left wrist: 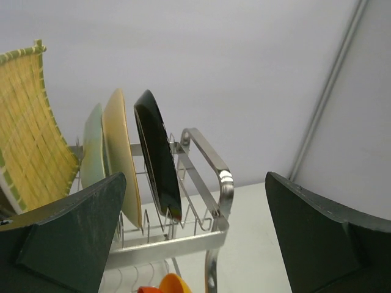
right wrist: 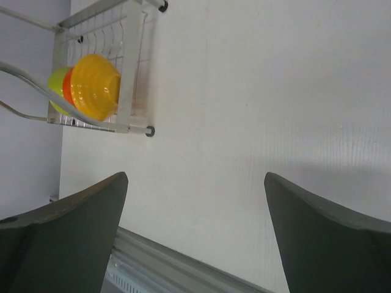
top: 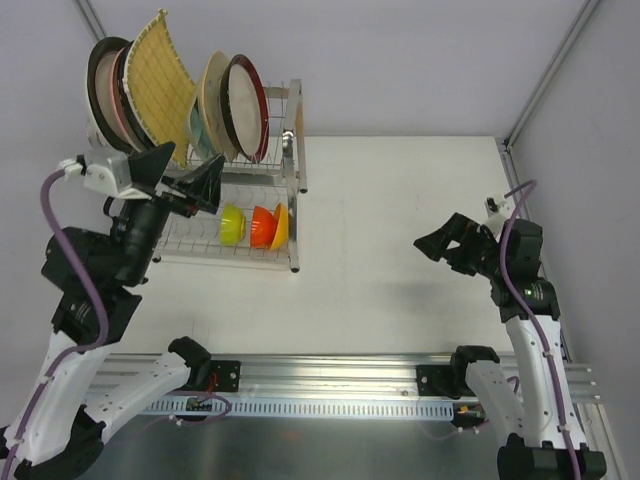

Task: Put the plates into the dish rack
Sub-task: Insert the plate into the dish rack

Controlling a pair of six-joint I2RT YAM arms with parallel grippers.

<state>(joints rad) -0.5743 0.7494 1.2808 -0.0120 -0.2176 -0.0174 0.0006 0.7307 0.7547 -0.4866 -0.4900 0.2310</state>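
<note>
The silver wire dish rack [top: 292,150] stands at the far left of the table. Its top tier holds upright plates: a dark-rimmed cream one [top: 100,85], a pink-and-white one [top: 128,100], the yellow woven square [top: 165,75], the pale teal dish [top: 200,128], a beige one [top: 215,100] and the red-rimmed one [top: 247,105]. My left gripper [top: 185,175] is open and empty just in front of the rack's top tier. In the left wrist view the rack's end and a dark plate show between its fingers. My right gripper [top: 445,243] is open and empty above the bare table at the right.
Small green [top: 231,222], orange [top: 262,225] and yellow [top: 281,226] bowls sit in the rack's lower tier; the yellow bowl [right wrist: 95,85] also shows in the right wrist view. An aluminium rail [top: 330,375] runs along the near edge. Grey walls close the back and sides.
</note>
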